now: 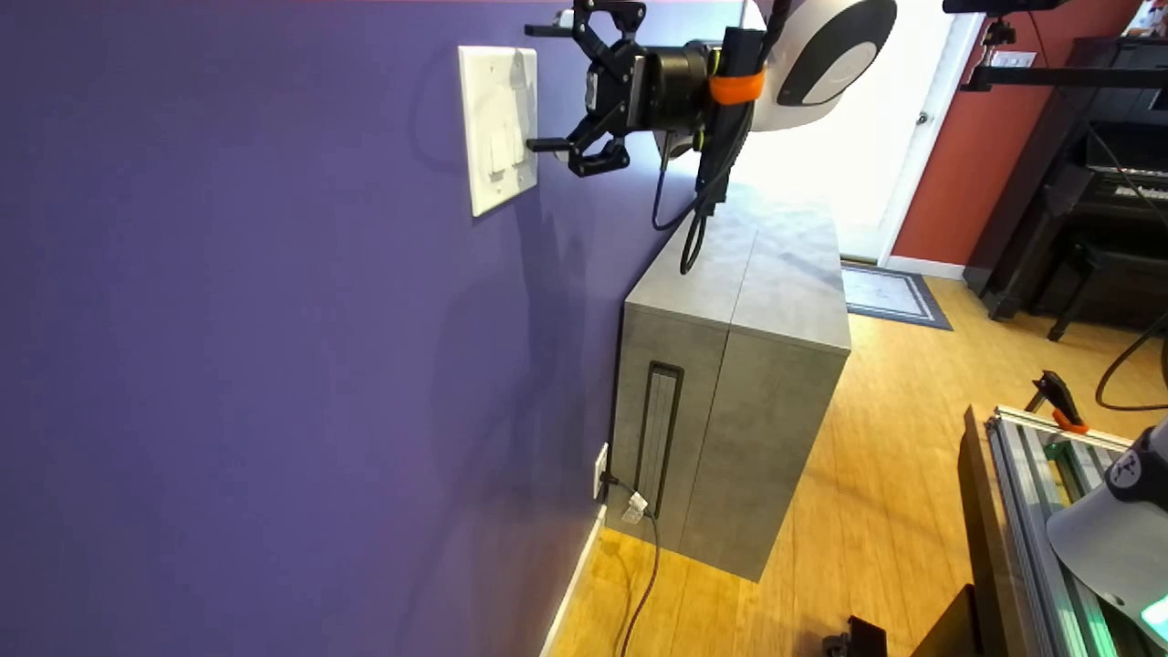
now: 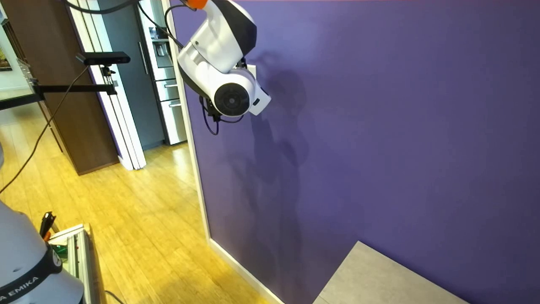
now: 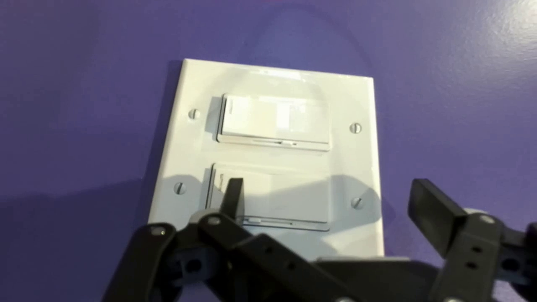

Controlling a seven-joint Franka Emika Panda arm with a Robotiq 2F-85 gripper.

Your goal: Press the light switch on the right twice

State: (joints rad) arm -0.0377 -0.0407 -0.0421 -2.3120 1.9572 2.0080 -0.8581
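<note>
Black gripper [image 3: 328, 199] right up front in the wrist view, fingers [image 3: 432, 218] parted, nothing gripped! One overlaps the right-hand light switch [image 3: 289, 199], lower of the pair there, in its white plate [image 3: 348, 163]; touching, I can't tell. Presses? None can be counted here, so perhaps both remain. Purple wall [image 1: 274, 319] behind, grey cabinet [image 1: 785, 438] standing by it, wooden floor [image 1: 885, 474] beyond.

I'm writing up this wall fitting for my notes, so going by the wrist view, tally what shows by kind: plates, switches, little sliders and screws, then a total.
Wall plate: 1
Lower switch and upper switch: 2
Sliders: 2
Screws: 4
Total: 9 in view; the tool hides part of the wall plate.
</note>
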